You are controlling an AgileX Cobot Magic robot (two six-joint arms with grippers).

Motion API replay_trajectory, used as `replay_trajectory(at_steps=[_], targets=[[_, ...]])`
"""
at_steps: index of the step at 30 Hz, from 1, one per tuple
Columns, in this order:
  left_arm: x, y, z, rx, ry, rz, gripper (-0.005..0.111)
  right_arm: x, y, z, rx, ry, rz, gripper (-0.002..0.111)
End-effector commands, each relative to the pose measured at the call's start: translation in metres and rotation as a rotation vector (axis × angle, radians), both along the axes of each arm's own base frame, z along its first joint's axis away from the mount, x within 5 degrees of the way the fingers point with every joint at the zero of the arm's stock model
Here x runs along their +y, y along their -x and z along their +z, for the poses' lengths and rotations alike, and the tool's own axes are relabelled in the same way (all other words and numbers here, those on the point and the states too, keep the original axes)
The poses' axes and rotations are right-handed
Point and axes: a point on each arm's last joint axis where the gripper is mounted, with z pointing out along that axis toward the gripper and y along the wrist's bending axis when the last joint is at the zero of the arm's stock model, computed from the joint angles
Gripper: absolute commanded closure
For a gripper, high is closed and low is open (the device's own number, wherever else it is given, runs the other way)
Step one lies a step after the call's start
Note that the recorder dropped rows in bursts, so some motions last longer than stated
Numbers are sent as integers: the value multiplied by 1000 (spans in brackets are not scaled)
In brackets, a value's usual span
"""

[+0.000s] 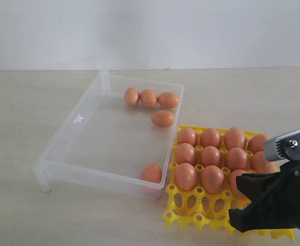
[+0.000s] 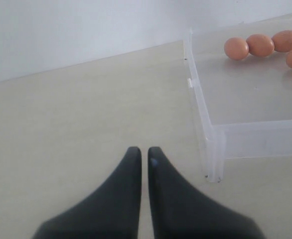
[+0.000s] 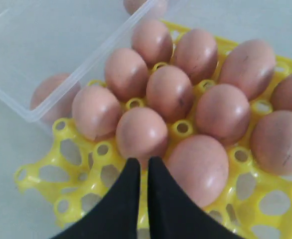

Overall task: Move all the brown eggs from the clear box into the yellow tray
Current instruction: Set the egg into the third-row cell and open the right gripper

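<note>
Left tool [image 2: 142, 152]: black, seen only in its own wrist view – the exterior view does not take it in. Its fingers are closed together with nothing between them. It hangs over the pale surface [image 2: 61, 124], near a corner of the shallow clear plastic box [image 2: 206, 119].

The box sits left of centre in the exterior view. It holds five smooth orange-brown oval eggs [image 1: 148, 98]: three in a row at the far end, a fourth just in front of them, and a fifth in the near right corner, blurred by the wall. The left wrist view catches four, one of them cut by the frame edge.

The bright yellow openwork plastic egg tray [image 1: 198, 192] lies just beside the box's right wall; contact cannot be told. The right wrist view shows eleven eggs in three rows.

Right tool [image 3: 143, 163]: fingers pressed together, gripping nothing, tips over the tray's near cells beside the front eggs. In the exterior view its body hides the tray's near right corner and parts of some eggs.
</note>
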Motion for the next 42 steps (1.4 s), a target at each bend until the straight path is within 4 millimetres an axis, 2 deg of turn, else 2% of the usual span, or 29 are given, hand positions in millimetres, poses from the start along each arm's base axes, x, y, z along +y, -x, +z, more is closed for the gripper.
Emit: replay_trajectory(at_steps=[1, 4, 6, 8, 11, 24, 28, 35, 42], targets=[[0, 0, -1, -2, 11, 7, 103, -5, -5, 6, -102, 34, -33, 109], [0, 0, -1, -2, 11, 7, 103, -9, -13, 0, -103, 57, -125, 109], [0, 0, -1, -2, 11, 7, 103, -6, -10, -12, 14, 53, -118, 109], [0, 0, -1, -2, 11, 7, 103, -2, -4, -17, 94, 37, -68, 109], [0, 0, -1, -2, 11, 7, 103, -3, -4, -14, 67, 38, -71, 109], [0, 0, -1, -2, 11, 7, 103, -1, -9, -28, 92, 133, -34, 109], [0, 0, -1, -2, 11, 7, 103, 1, -9, -27, 73, 167, 24, 109], [0, 0, -1, -2, 11, 7, 103, 1, -9, -27, 63, 168, 19, 109], [0, 0, -1, -2, 11, 7, 103, -2, -16, -19, -43, 175, -24, 109]])
